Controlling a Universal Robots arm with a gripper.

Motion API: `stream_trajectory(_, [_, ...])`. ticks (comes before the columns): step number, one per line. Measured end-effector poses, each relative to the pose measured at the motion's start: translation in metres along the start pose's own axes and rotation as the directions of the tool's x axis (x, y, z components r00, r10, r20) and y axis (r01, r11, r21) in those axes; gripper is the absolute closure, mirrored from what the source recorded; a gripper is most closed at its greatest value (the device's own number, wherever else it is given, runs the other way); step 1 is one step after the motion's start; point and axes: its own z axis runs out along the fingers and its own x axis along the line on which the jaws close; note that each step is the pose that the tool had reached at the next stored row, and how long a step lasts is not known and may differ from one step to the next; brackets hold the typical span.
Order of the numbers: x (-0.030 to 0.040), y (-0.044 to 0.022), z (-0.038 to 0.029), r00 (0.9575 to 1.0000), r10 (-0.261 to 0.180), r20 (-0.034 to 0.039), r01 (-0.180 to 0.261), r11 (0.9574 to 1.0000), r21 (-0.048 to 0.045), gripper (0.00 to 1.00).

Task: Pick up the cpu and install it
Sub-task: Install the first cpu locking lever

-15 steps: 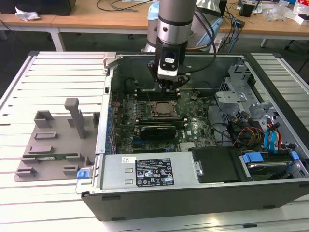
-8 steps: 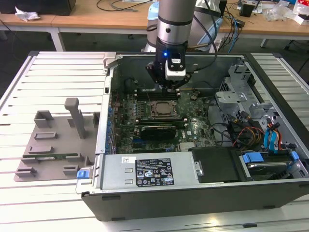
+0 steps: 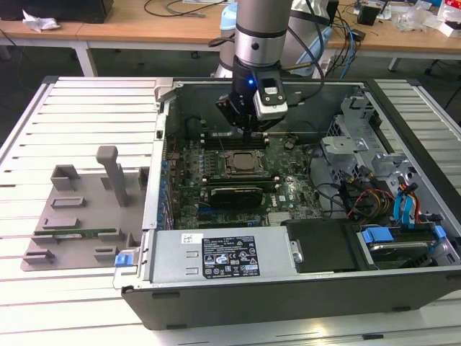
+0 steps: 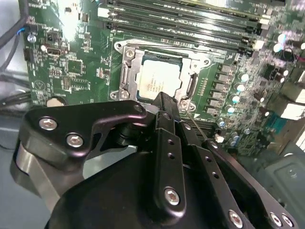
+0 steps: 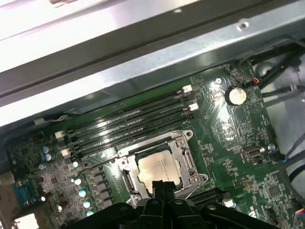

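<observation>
One cpu (image 4: 155,78) sits in its socket (image 4: 125,71), just under the closed, empty claw (image 4: 164,98)

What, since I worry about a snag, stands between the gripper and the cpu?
Nothing visible does. In the second wrist view the cpu lies inside the socket frame with its metal top bare. The gripper hangs just over the cpu's edge, and no cable or part comes between them.

Upright arm (image 3: 258,29), closed tool (image 4: 164,100) downward.
</observation>
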Motion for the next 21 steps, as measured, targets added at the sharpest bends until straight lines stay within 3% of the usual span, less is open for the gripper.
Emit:
stream_trajectory(4, [0.0000,0.0000,0.0000,0.9962,-0.087,0.0025,0.087,0.9962,-0.0006,0.89])
stream_trajectory(8, [0.0000,0.0000,0.0000,0.9904,-0.139,0.0040,0.139,0.9904,-0.0008,0.89])
stream_trajectory(14, [0.0000,0.0000,0.0000,0.9705,-0.241,0.0071,0.241,0.9705,-0.0011,0.89])
stream_trajectory(16, [0.0000,0.0000,0.0000,0.9577,-0.288,0.0086,0.288,0.9577,-0.0011,0.89])
stream_trajectory(21, [0.0000,0.0000,0.0000,0.9357,-0.353,0.0106,0.353,0.9357,-0.0011,0.89])
